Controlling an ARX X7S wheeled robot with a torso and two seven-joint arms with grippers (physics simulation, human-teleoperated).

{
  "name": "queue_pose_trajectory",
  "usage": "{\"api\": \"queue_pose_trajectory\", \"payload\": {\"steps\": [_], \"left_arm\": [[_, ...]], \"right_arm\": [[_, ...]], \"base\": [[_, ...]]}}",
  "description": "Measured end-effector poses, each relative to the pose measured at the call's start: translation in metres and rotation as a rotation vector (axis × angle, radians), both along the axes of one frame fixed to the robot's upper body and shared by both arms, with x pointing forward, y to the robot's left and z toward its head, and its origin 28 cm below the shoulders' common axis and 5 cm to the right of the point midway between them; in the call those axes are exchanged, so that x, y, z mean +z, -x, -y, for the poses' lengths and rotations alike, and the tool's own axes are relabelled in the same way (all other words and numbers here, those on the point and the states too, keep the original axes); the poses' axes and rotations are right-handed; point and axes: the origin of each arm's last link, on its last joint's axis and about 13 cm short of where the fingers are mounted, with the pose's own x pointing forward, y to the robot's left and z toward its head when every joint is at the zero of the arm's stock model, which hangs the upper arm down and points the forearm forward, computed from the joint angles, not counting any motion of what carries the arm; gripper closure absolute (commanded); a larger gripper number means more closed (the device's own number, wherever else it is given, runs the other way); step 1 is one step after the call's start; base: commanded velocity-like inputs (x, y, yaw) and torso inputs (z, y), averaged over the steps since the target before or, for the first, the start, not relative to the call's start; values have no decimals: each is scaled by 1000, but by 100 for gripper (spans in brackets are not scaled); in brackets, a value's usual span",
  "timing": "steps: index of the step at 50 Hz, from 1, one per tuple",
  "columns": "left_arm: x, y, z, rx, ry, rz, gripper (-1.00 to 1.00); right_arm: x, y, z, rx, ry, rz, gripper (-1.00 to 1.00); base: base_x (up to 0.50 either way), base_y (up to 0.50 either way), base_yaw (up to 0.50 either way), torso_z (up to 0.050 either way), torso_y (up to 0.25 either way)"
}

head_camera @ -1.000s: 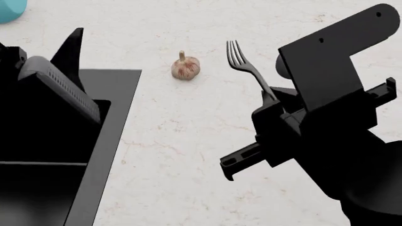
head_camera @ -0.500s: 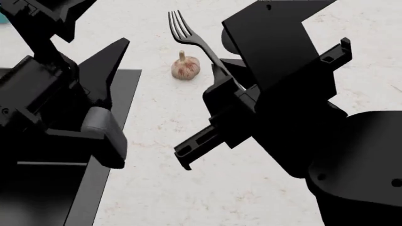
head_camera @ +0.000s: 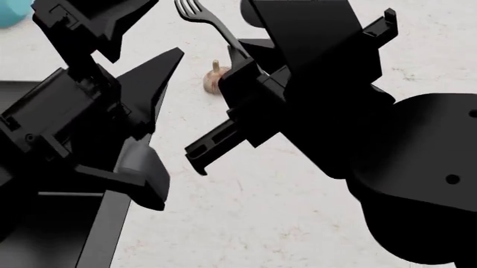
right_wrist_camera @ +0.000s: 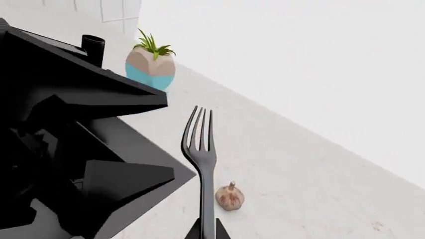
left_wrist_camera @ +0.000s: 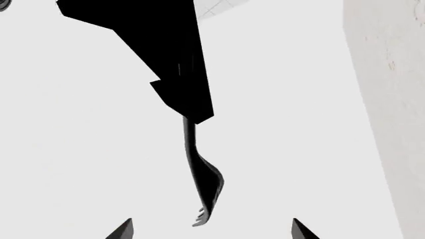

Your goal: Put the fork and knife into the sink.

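Observation:
The fork (head_camera: 192, 12) is held off the counter by its handle, tines up and away from me, with my right gripper (head_camera: 240, 56) shut on it. The right wrist view has the fork (right_wrist_camera: 202, 149) standing straight out of that gripper (right_wrist_camera: 207, 231), above the counter beside the sink's corner. My left gripper (head_camera: 170, 128) is open and empty above the sink (head_camera: 111, 223), whose black rim runs along the lower left. In the left wrist view the fork (left_wrist_camera: 206, 184) hangs ahead of the spread fingertips (left_wrist_camera: 123, 231), untouched by them. The knife is out of view.
A garlic bulb (head_camera: 214, 78) lies on the pale marble counter behind the fork, and it shows again as the garlic (right_wrist_camera: 230, 196) in the right wrist view. A teal plant pot (right_wrist_camera: 151, 67) stands by the wall beyond the sink.
My right arm has carried the fork up and leftward, towards the sink. My left arm has moved rightward above the sink and now fills the left of the head view.

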Motion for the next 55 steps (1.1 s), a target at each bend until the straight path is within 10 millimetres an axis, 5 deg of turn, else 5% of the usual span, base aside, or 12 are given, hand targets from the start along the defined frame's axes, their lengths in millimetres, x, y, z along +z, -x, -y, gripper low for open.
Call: {"api": "queue_pose_trajectory", "payload": {"steps": [48, 49, 55], "left_arm": [[1, -4, 16, -39, -25, 21, -100], [1, -4, 16, -38, -26, 20, 100], [5, -3, 18, -48, -29, 60, 100]], "right_arm": [[4, -8, -16, 104, -1, 14, 100], [4, -8, -16, 106, 0, 14, 100], [1, -7, -16, 100, 6, 7, 100]], "base": [[0, 0, 0, 0, 0], [0, 0, 0, 0, 0], [0, 0, 0, 0, 0]]}}
